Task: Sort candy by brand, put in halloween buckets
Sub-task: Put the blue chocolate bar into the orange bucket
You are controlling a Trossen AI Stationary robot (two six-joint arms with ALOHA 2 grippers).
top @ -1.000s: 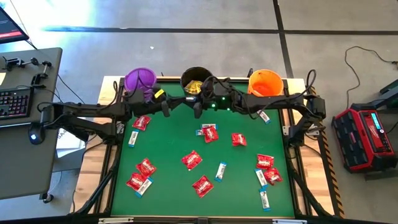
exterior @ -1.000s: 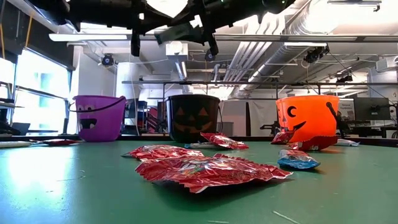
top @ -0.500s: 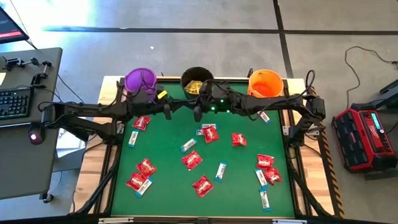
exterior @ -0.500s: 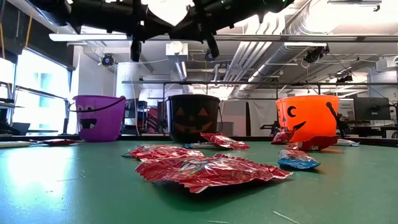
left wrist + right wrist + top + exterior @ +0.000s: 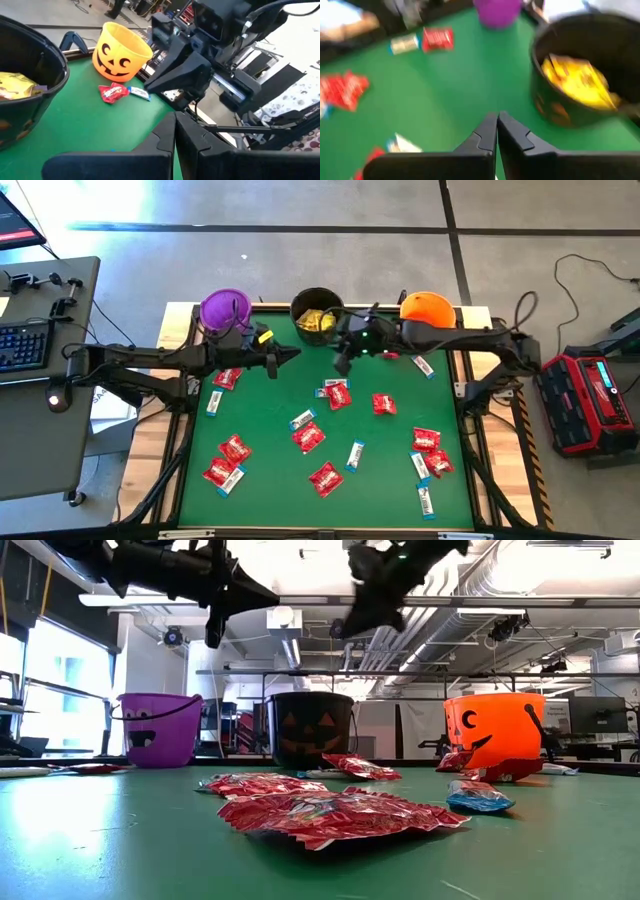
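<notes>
While both arms hang above the far half of the green table (image 5: pixel 200 470), the right gripper (image 5: pixel 341 366) sits just in front of the black bucket (image 5: pixel 316 308) with its fingers pressed together on nothing, and the left gripper (image 5: pixel 296 354), fingers likewise together and empty, points toward it from near the purple bucket (image 5: pixel 225 308). Yellow packets (image 5: pixel 580 80) already lie inside the black bucket.

Collision looks the likeliest trouble: the two grippers are near each other over the same patch of table, and a swing by either arm could clip the other or knock the black bucket's rim. Any reach with fingers held together would only push sweets about rather than lift them.

Red packets (image 5: pixel 308 437) and white-and-blue bars (image 5: pixel 355 454) remain scattered across the table, some overlapping, such as the red-and-bar pair (image 5: pixel 224 474) near the left front corner, so a single grasp could catch two kinds at once and spoil the sort. One red packet (image 5: pixel 113 93) and a bar (image 5: pixel 138 93) lie just beside the orange bucket (image 5: pixel 427 309), where its wall may crowd a descent. A keyboard (image 5: pixel 22 345) sits on a side desk, well apart.
</notes>
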